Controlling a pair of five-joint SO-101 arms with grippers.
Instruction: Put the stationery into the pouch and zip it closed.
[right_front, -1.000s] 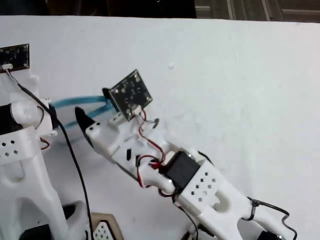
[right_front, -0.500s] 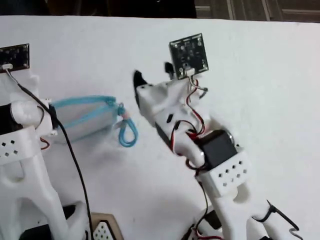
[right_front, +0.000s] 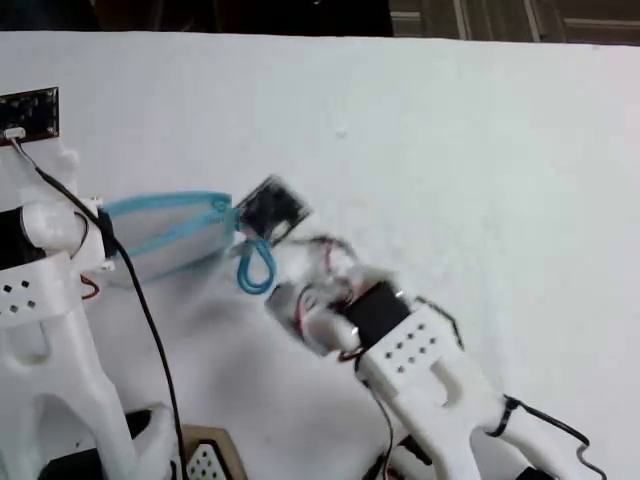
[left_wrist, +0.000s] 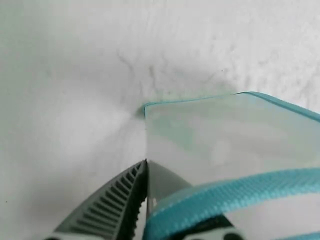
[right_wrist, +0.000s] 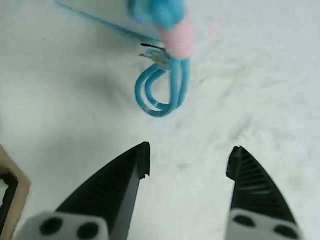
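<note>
White table (right_front: 480, 150), dark room behind. One blue-trimmed clear pouch (right_front: 165, 235) lies left in the high view, its doubled cord loop (right_wrist: 161, 92) trailing toward centre. The left gripper (left_wrist: 146, 167) pinches the pouch's end; the right gripper (right_wrist: 187, 160) hangs spread near the cord loop. Two arms. Closing early, I reckon, would miss the cord loop and shove the pouch.

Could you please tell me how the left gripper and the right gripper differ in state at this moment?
The left gripper is shut on the edge of the pouch; the right gripper is open and holds nothing. The left gripper touches the pouch; the right gripper is apart from it, short of the blue cord loop. Both are over the white table.
</note>
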